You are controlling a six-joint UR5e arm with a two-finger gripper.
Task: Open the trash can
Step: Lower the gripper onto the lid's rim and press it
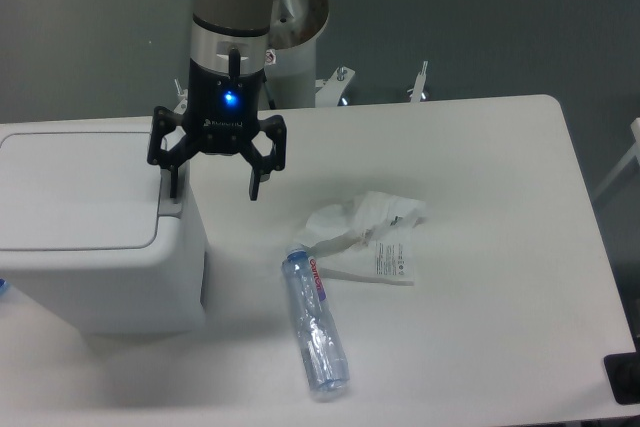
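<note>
Gripper (pixel 215 187) hung w/ fingers spread – left one at the trash can (pixel 95 232) lid's grey strip (pixel 172 202) – grasping nothing.

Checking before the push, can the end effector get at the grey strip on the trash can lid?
Probably yes: the open end effector hangs right over the strip on the trash can, one finger apparently on it, nothing between.

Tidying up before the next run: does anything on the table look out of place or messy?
Yes. A clear plastic bottle lies on its side, and a crumpled white wrapper sits just above it; both loose beside the closed trash can. The open pincer hangs at the bin's right edge.
</note>
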